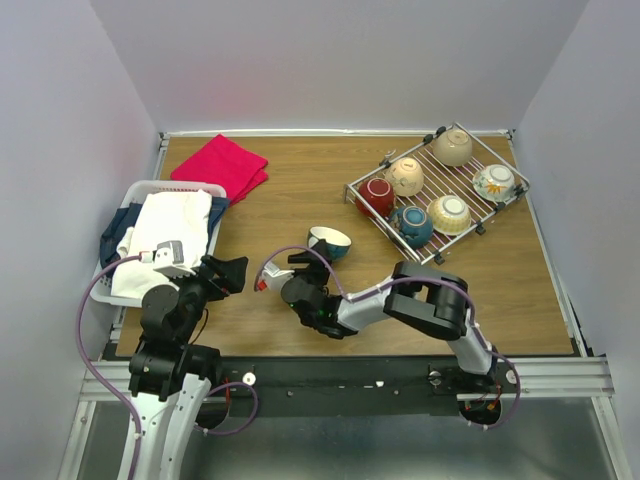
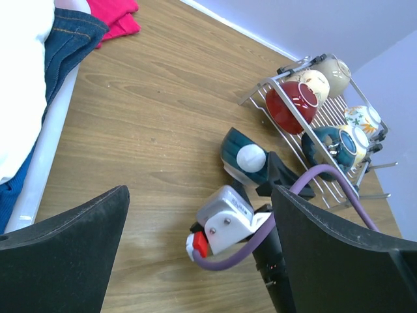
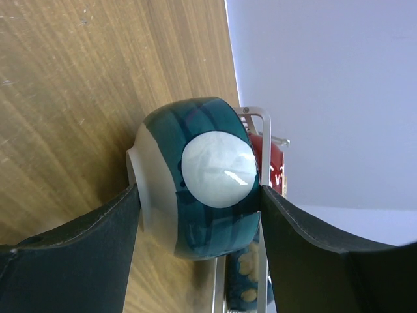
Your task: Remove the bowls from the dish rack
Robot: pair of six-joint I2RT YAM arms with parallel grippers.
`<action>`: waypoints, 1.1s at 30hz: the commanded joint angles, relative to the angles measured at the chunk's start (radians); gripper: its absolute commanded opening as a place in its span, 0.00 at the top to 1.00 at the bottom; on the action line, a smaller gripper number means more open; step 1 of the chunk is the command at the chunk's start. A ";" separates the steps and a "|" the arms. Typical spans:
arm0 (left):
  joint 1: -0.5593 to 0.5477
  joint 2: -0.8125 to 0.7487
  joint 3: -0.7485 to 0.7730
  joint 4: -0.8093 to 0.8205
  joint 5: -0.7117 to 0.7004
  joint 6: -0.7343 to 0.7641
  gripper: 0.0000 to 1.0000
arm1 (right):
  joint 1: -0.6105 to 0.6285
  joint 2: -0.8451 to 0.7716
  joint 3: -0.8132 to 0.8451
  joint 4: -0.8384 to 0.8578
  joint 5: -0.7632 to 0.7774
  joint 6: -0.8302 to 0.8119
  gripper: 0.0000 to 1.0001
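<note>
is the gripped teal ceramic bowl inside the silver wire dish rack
No, the right gripper holds the teal bowl clear of the rack.

Right wrist view: dish rack point(image 3: 268, 130) mostly hidden behind teal bowl point(image 3: 202, 176); red bowl point(image 3: 273, 166) shows as sliver only. Left wrist view: white basket point(image 2: 49, 150) cut by left edge, red cloth point(image 2: 117, 16) by top edge. Top view: teal bowl partly hidden by right gripper.

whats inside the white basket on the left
In the white basket, a white cloth lies on top, with dark blue denim showing beneath it at the edges. Anything else under them, and the basket's floor, is covered.
</note>
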 commanded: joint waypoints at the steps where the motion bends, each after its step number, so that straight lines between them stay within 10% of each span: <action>1: -0.003 -0.014 0.004 0.012 -0.017 0.005 0.01 | 0.046 0.067 0.024 -0.134 0.040 0.181 0.42; 11: -0.003 -0.021 0.004 0.014 -0.015 0.005 0.01 | 0.106 0.087 0.077 -0.319 0.060 0.347 0.08; 33: -0.006 -0.018 0.001 0.012 -0.021 0.003 0.01 | 0.141 -0.164 0.239 -0.848 -0.090 0.757 0.00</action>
